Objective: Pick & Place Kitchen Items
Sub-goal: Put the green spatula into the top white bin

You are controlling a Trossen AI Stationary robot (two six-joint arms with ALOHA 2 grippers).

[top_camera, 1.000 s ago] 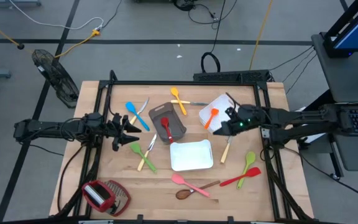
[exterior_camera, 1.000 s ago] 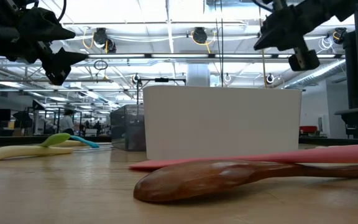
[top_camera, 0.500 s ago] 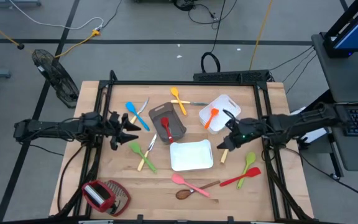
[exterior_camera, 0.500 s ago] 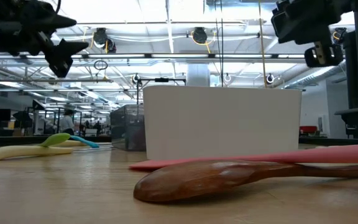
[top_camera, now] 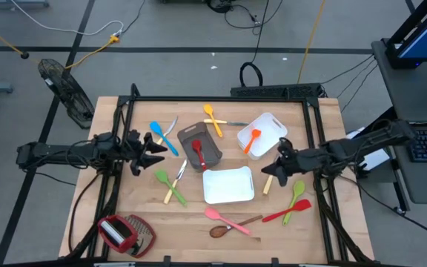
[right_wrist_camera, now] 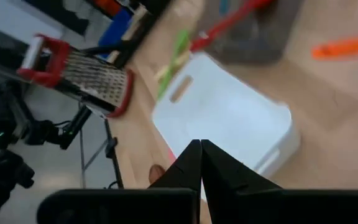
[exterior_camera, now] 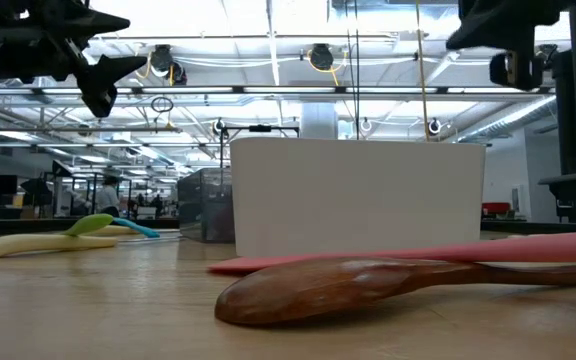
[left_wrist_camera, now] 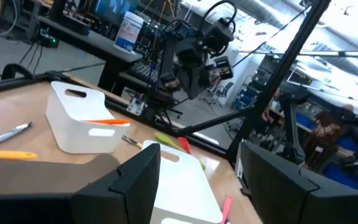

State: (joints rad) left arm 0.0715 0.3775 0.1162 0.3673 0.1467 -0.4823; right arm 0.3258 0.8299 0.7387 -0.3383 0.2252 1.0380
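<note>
Left end effector (top_camera: 156,150) open, empty, near blue spoon (top_camera: 156,132). Right end effector (top_camera: 272,170) closed, empty, over pale-handled knife (top_camera: 267,184) beside white tray (top_camera: 228,186).

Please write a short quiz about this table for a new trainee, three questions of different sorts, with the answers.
1. True or false: the orange spoon lies in the grey bin.
2. Which gripper is shut? A) left gripper B) right gripper
3. Fill in: the utensil inside the grey bin is ____ in colour.

Key:
1. False: it lies in a white tray.
2. B; the left one is open.
3. Red.
</note>
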